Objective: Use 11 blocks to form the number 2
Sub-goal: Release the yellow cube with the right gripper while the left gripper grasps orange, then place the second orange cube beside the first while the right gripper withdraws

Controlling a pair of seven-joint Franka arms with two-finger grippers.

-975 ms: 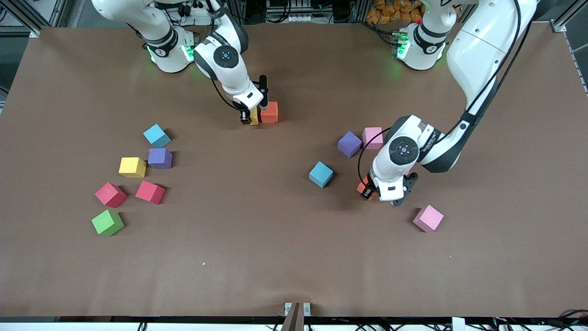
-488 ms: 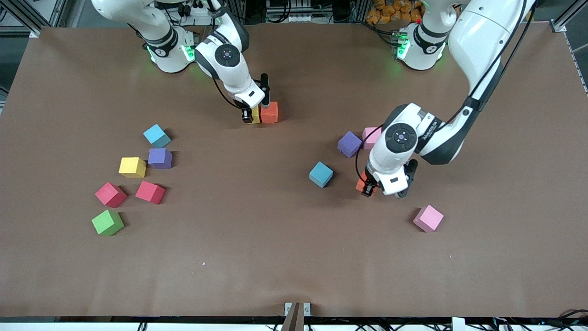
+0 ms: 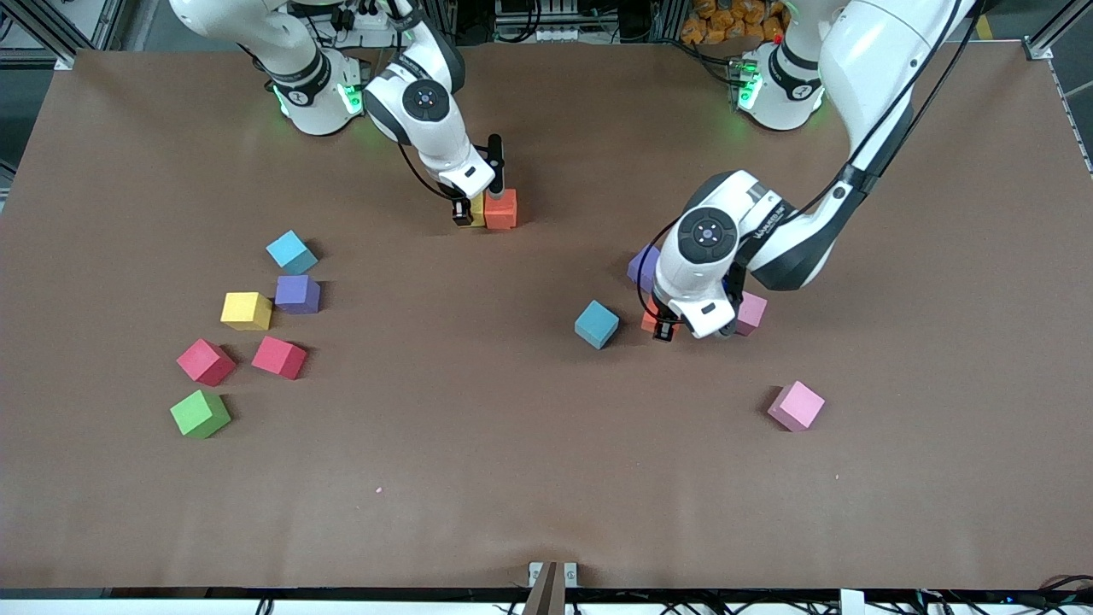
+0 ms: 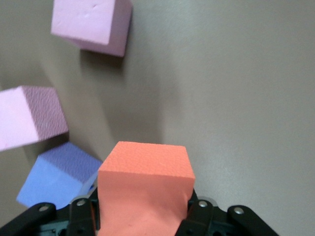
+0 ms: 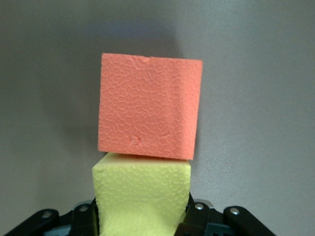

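Left gripper (image 3: 664, 329) clamped on an orange cube (image 4: 143, 189), has lifted and carried it over the table from near the lone pink cube (image 3: 796, 405) toward the purple (image 4: 54, 174) and pink (image 4: 29, 115) pair. Right gripper (image 3: 475, 211) holds a yellow cube (image 5: 141, 196) pressed against the placed orange cube (image 3: 500, 208), barely moved; whether it's fully seated on the table is hard to tell. Digit has only its first two blocks; the loose cubes are still scattered toward both ends of the table.
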